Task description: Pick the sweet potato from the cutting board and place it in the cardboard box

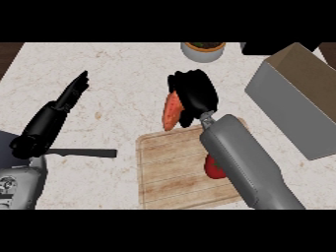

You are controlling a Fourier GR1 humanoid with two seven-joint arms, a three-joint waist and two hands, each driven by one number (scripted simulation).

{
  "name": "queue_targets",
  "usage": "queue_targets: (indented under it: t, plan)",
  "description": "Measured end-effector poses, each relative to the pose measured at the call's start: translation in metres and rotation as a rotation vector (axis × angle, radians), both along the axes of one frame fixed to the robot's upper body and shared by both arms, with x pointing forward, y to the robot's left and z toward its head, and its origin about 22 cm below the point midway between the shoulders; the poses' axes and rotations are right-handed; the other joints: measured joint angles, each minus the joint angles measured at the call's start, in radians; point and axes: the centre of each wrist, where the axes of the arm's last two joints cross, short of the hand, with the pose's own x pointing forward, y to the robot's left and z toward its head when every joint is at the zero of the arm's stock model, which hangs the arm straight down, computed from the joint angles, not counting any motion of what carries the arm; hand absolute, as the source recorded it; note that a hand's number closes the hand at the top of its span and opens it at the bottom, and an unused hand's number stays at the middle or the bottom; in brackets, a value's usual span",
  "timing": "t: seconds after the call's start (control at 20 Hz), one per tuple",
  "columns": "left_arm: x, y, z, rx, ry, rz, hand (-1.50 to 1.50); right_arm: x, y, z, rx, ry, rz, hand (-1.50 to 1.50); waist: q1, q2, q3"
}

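Just past the far edge of the cutting board (172,172), the right hand (193,91) curls round the sweet potato (172,112), which juts out at 7 o'clock. So exposed, it may slip free or clip the wall of the cardboard box (294,118) at 3 o'clock. The left hand (72,91) holds a knife at 9 o'clock.

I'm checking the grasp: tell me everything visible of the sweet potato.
The sweet potato is orange, elongated and tapered, smooth-skinned. It runs lengthwise up the view, its lower tip at the far edge of the cutting board, the rest over the pale counter. The right robot hand curls round its upper right side and hides part of it. Whether it is lifted or touches the board cannot be told.
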Motion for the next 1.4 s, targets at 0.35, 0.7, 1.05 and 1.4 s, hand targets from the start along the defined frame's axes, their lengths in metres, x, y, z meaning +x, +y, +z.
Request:
queue_targets:
  t: [0.35, 0.7, 1.05, 1.4]
  plan:
    - [-0.006, 0.013, 0.003, 0.004, 0.007, 0.015, 0.0, 0.002, -0.003, 0.064, 0.171, -0.155, -0.226, 1.5, -0.015, -0.007, 0.0]
    - [-0.007, 0.006, 0.005, 0.001, 0.011, 0.016, 0.0, 0.018, -0.056, 0.103, 0.325, -0.25, -0.5, 1.5, -0.015, -0.004, 0.0]
    - [-0.003, 0.005, 0.006, -0.008, 0.005, 0.011, 0.0, 0.038, -0.133, 0.118, 0.337, -0.279, -0.655, 1.5, -0.01, -0.001, 0.0]
    - [-0.003, 0.006, 0.003, 0.001, 0.001, 0.003, 0.0, 0.051, -0.197, 0.108, 0.211, -0.064, -0.725, 1.5, -0.005, 0.001, 0.0]
